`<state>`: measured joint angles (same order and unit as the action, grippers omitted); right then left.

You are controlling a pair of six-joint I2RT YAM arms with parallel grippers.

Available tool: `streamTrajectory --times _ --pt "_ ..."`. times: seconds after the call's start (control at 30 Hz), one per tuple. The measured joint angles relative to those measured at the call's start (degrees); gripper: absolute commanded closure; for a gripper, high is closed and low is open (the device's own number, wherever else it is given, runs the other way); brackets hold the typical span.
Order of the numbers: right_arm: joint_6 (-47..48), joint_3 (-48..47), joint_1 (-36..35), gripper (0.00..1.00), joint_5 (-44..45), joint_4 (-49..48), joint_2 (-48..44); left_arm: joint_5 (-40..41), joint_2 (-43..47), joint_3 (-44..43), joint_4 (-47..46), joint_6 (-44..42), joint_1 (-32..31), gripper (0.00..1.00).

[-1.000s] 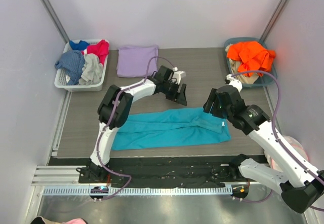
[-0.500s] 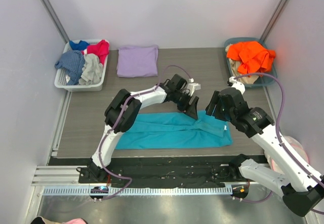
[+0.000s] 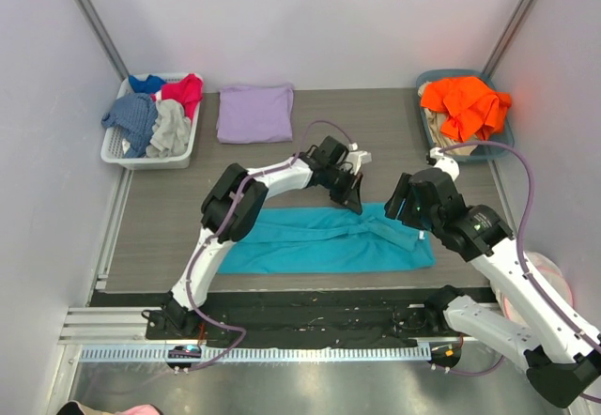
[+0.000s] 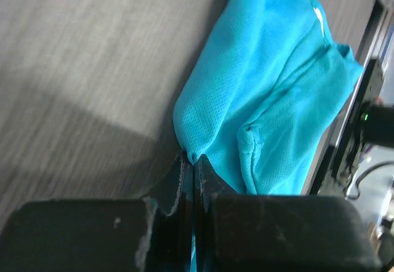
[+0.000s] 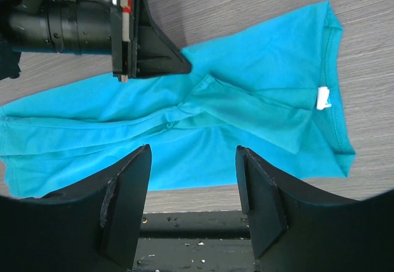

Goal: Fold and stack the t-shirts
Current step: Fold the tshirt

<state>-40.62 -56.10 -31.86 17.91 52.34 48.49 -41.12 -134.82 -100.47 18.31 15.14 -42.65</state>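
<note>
The teal t-shirt point(image 3: 319, 241) lies folded into a long band across the near part of the table, its white neck label point(image 5: 322, 97) at the right end. My left gripper point(image 3: 355, 201) is shut on a pinch of the shirt's far edge point(image 4: 195, 164), with cloth point(image 4: 265, 100) bunching up from the tips. In the right wrist view the same left gripper point(image 5: 178, 63) touches the teal shirt point(image 5: 234, 100). My right gripper point(image 5: 192, 152) hovers open above the shirt's right part point(image 3: 406, 210), holding nothing. The lavender t-shirt point(image 3: 254, 113) lies folded at the back.
A white basket point(image 3: 117, 147) at the back left holds red, blue and grey garments. A teal bin point(image 3: 498, 147) at the back right holds an orange garment point(image 3: 465, 103). A black strip point(image 3: 310, 314) runs along the table's near edge.
My left gripper swung right and nearer from the bare table to the teal shirt's far edge and closed on it. The right arm drifted slightly right, still open.
</note>
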Motion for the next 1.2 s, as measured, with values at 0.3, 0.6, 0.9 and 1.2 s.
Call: streamTrajectory --times 0.3,0.6,0.9,1.2 --pt "-1.49 0.7 0.0 0.35 0.0 0.04 -0.61 11.87 -0.13 0.46 -8.59 17.94 10.32 1.0" --pt "-3.21 1.36 0.0 0.34 0.0 1.05 -3.02 24.13 -6.45 -10.97 -12.2 34.69 17.86 0.01" --pt "-3.67 5.09 0.0 0.33 -1.16 1.11 -4.0 25.35 -2.93 -12.48 -10.64 35.6 15.39 0.0" --pt "-9.55 20.9 -0.2 0.34 -8.55 -10.47 -2.56 36.22 25.94 1.36 0.02 23.47 16.92 0.0"
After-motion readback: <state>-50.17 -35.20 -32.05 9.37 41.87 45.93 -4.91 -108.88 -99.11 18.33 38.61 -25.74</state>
